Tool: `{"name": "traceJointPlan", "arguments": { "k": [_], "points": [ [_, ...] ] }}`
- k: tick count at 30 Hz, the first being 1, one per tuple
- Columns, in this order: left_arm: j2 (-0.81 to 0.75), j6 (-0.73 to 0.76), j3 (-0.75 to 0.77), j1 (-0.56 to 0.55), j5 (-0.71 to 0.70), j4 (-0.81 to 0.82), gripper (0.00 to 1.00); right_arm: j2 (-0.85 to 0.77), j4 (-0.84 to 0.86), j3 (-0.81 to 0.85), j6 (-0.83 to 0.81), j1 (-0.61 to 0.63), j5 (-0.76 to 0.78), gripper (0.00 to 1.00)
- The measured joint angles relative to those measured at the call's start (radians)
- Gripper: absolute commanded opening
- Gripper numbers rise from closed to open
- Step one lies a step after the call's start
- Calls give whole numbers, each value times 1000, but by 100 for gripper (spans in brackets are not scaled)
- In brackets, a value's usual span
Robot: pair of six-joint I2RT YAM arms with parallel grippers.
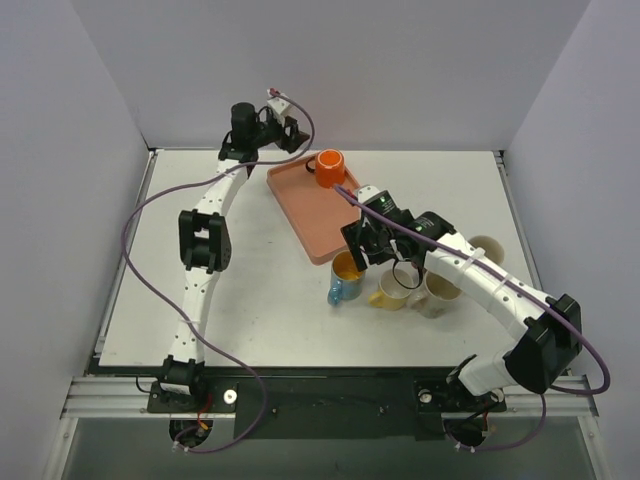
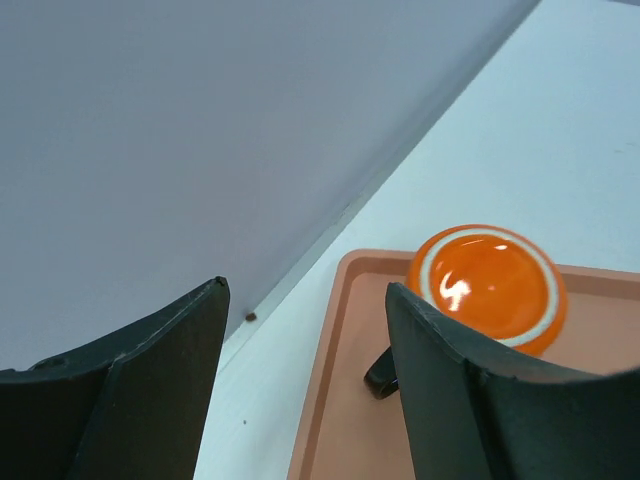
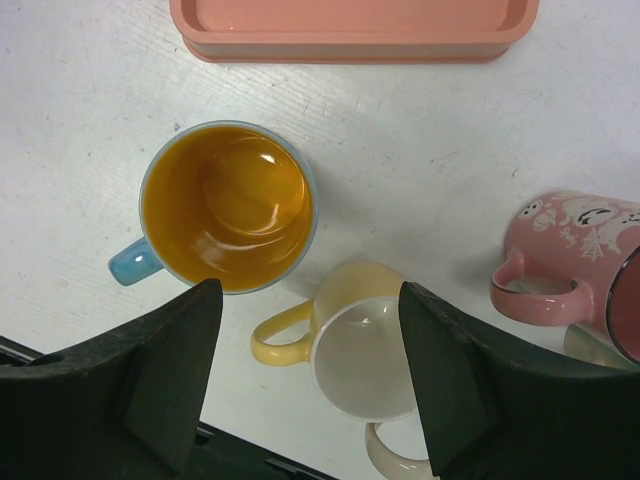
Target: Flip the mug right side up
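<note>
An orange mug (image 1: 330,168) stands upside down in the far corner of the salmon tray (image 1: 310,210). In the left wrist view its base with a white ring (image 2: 487,285) faces up and its dark handle (image 2: 380,372) points toward the camera. My left gripper (image 1: 288,128) is open and empty, just left of and behind the mug, above the tray's far edge (image 2: 305,290). My right gripper (image 1: 365,250) is open and empty (image 3: 308,290), hovering above the upright mugs in front of the tray.
A blue mug with a yellow inside (image 3: 225,205), a yellow mug (image 3: 365,340), a pink mug (image 3: 570,255) and a cream mug (image 1: 438,295) stand in front of the tray (image 3: 350,30). A beige mug (image 1: 487,248) stands at the right. The back wall is close behind the left gripper.
</note>
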Motion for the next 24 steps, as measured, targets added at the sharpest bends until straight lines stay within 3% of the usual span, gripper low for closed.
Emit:
{"name": "traceJointPlan", "arguments": {
  "k": [5,11,17,24],
  "points": [
    [53,-75,-33,-6,-209,47,73,19,-4,0,-3,0,-16,66],
    [109,-7,-24,-28,-305,25,73,28,-17,1,-6,-1,-21,66],
    [107,79,-37,-50,-277,3,72,28,-29,1,-14,-1,-21,66],
    [-2,112,-263,-42,-124,-1,72,23,-40,-1,-18,-1,-20,66]
  ]
}}
